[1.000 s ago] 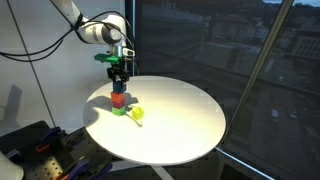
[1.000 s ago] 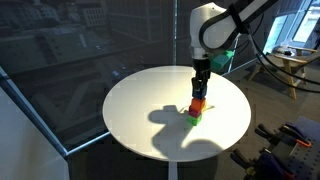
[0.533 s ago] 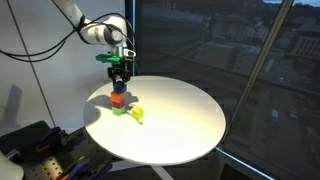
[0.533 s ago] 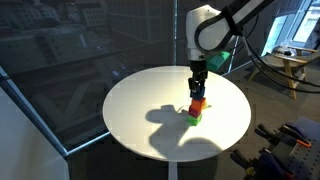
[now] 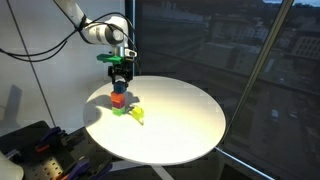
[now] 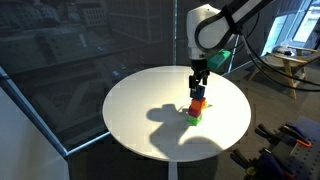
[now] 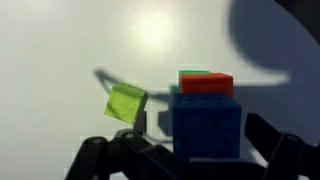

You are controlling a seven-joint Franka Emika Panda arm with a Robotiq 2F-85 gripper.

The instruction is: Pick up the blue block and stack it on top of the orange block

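Gripper [image 5: 120, 78] is open, jaws apart on both sides of the blue block [image 7: 205, 125], not clamping it. Blue block sits on top of the orange block [image 7: 206, 84], w/ green block [image 5: 118, 109] at bottom. Yellow block [image 7: 126, 103] lies near on the desk [image 5: 180, 120].

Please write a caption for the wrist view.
Blue block between the fingers, above the orange block; yellow cube beside.

Round white table [image 5: 185, 125] beside tall dark windows [image 5: 225, 40]; white wall [image 5: 30, 70] behind
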